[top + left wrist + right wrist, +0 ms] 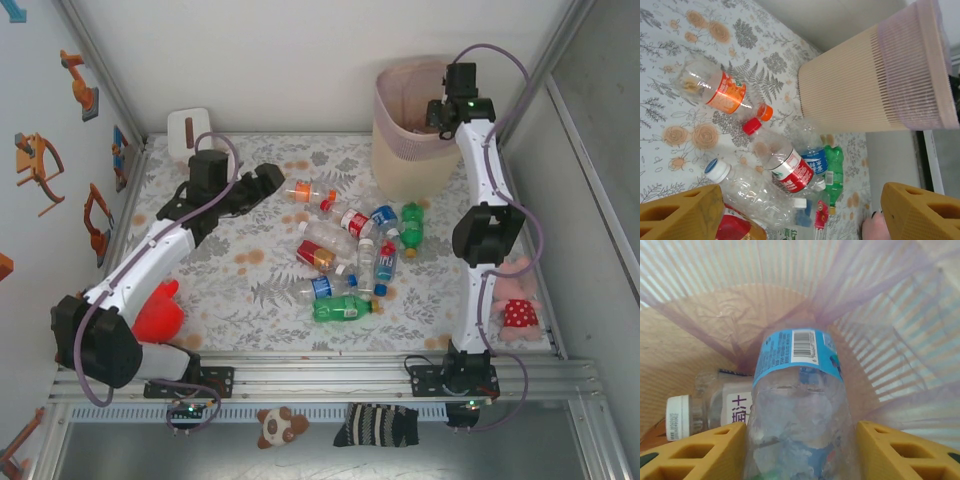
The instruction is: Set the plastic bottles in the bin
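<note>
Straddling a blue-labelled bottle (795, 370) with the right gripper (800, 440) over the bin (700, 330), clamped or loose impossible to tell. Spreading the left gripper (800, 212) wide above the table (230, 290), other plastic bottles (345, 255) lying heaped just beyond.

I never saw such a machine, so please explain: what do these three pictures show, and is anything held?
This is a robot with two arms, each ending in a two-finger gripper. One picture looks down from above; the other two come from cameras on the wrists. Plastic bottles lie on the flowered table, near a tall bin. The left gripper is open and empty, close to the bottles. The right gripper is over the bin, with a blue-labelled bottle held between its yellow fingers. Another bottle already lies inside the bin.
</note>
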